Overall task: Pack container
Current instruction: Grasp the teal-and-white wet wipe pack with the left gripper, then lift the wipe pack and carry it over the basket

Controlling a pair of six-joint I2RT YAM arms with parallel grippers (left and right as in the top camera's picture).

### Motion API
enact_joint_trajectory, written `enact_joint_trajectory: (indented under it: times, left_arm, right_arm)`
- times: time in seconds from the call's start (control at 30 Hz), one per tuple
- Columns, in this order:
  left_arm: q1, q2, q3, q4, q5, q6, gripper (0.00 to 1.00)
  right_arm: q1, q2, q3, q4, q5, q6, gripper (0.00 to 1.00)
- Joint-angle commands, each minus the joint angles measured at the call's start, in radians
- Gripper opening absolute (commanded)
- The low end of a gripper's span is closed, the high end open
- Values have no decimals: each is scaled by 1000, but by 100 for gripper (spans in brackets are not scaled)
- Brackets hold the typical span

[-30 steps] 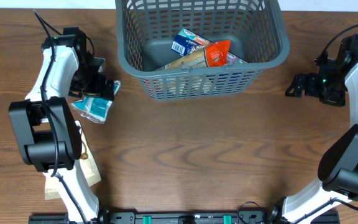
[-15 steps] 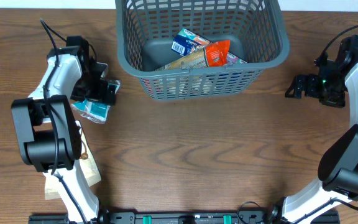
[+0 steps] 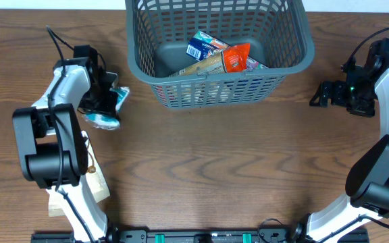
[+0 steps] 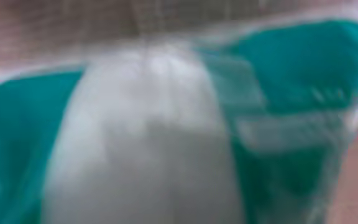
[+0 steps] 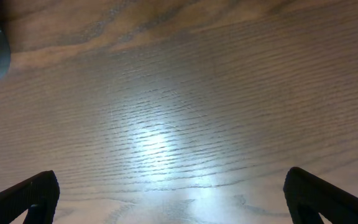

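The basket (image 3: pixel 216 76) is sitting at the far middle of the surface (image 3: pixel 215 169), upright and open at the top. Inside it, a blue pack (image 3: pixel 205 45), an orange pack (image 3: pixel 237 57) and a tan pack (image 3: pixel 198 66) are lying together on the base, toward the near wall.

The left hand (image 3: pixel 111 100) is hanging just left of the basket, right over a teal pack (image 3: pixel 104 120) that is showing beneath and beside it. The left wrist view is filling with a blurred teal and white wrapper, very close to the lens, and no fingers are showing there. This hand is mostly closed, but I cannot tell whether it is gripping the pack.

The right hand (image 3: pixel 321 93) is hovering well to the right of the basket, pointing down at the surface. Its fingers (image 5: pixel 33 193) are standing wide apart over bare wood, holding nothing.
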Motion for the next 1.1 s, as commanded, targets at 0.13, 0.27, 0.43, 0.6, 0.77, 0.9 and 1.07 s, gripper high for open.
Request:
enact_joint_trajectory:
  times: [0.13, 0.27, 0.43, 0.6, 0.77, 0.9, 1.07]
  left_arm:
    - [6, 14, -16, -4, -9, -8, 6]
    - [6, -14, -15, -7, -9, -42, 6]
    - [6, -113, -14, -13, -9, -53, 6]
    - [6, -284, -14, -10, -12, -52, 6]
    - [6, -460, -14, 20, -12, -53, 6]
    - [6, -600, -14, 42, -11, -60, 6]
    - [-1, -767, -14, 151, 19, -59, 6]
  right_arm:
    - [9, -4, -3, -1, 3, -12, 99]
    - [9, -4, -3, -1, 3, -12, 99]
    - [9, -4, -3, 0, 3, -12, 99]
    - [9, -4, -3, 0, 3, -12, 99]
    - [9, -4, -3, 0, 4, -13, 99]
    - [9, -4, -3, 0, 15, -16, 99]
    - [9, -4, -3, 0, 26, -16, 99]
